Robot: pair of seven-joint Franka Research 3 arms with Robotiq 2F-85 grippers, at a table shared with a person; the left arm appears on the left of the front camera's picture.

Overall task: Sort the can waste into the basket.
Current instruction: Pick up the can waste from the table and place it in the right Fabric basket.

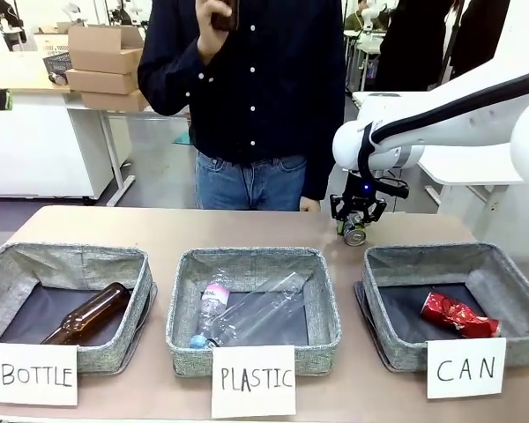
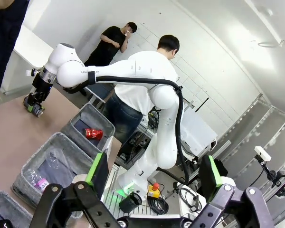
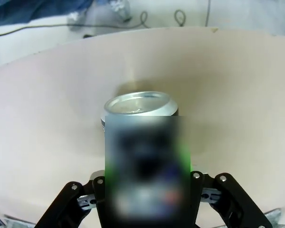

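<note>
A black-and-silver can (image 1: 355,235) sits at the far side of the table, just behind the CAN basket (image 1: 450,253). My right gripper (image 1: 354,225) reaches down from the right and is shut on it. In the right wrist view the can (image 3: 140,104) shows its silver top between the green pads, low over the tan tabletop. A dented red can (image 1: 458,315) lies inside the CAN basket. My left gripper (image 2: 155,166) stands open and holds nothing, raised off to the side of the table. From there I see the right gripper (image 2: 35,102) on the can (image 2: 38,111).
The BOTTLE basket (image 1: 66,256) at left holds a brown glass bottle (image 1: 88,315). The PLASTIC basket (image 1: 247,257) in the middle holds a clear plastic bottle (image 1: 238,308). A person stands at the far edge, one hand (image 1: 310,204) near the table.
</note>
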